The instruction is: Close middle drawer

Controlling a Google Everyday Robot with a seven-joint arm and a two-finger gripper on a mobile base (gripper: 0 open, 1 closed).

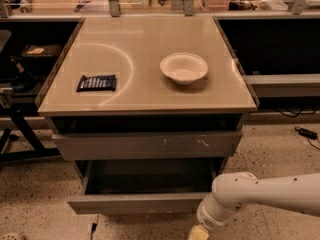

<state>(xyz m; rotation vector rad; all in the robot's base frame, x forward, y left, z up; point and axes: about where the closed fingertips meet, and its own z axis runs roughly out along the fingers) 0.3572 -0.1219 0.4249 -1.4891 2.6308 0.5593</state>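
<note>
The middle drawer (140, 203) is the wide grey drawer low on the cabinet. It stands pulled out, its plain front panel towards me and its shallow grey interior (150, 176) showing. My white arm (260, 194) reaches in from the right. My gripper (199, 232) is at the bottom edge of the view, just below and in front of the right end of the drawer's front panel, and is mostly cut off.
Above is a taller grey drawer front (150, 145) with pale scratch marks, slightly ajar. The tan cabinet top (140, 39) holds a white bowl (183, 68) and a dark packet (96, 82). Dark shelving stands on both sides, and a cable (305, 132) lies on the speckled floor.
</note>
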